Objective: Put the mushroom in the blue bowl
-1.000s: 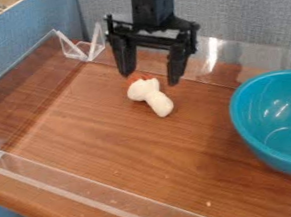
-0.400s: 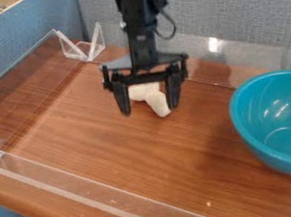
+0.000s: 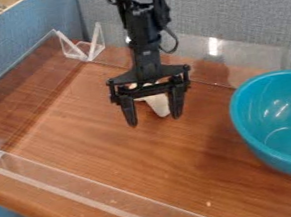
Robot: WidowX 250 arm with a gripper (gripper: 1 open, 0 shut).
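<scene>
The cream-white mushroom (image 3: 155,103) lies on the wooden table, partly hidden between the black fingers of my gripper (image 3: 154,112). My gripper is open and lowered straight down over it, one finger on each side, fingertips close to the tabletop. The teal-blue bowl (image 3: 283,123) stands empty at the right, about a hand's width from the gripper.
A clear acrylic wall (image 3: 64,188) runs along the table's front and left edges, with a low clear rail at the back. A blue fabric panel (image 3: 19,41) stands at the left rear. Bare wood (image 3: 69,120) spreads left of the gripper.
The gripper has dropped from above the mushroom to table level and turned, so its open fingers now straddle the mushroom. The mushroom and bowl have stayed in place.
</scene>
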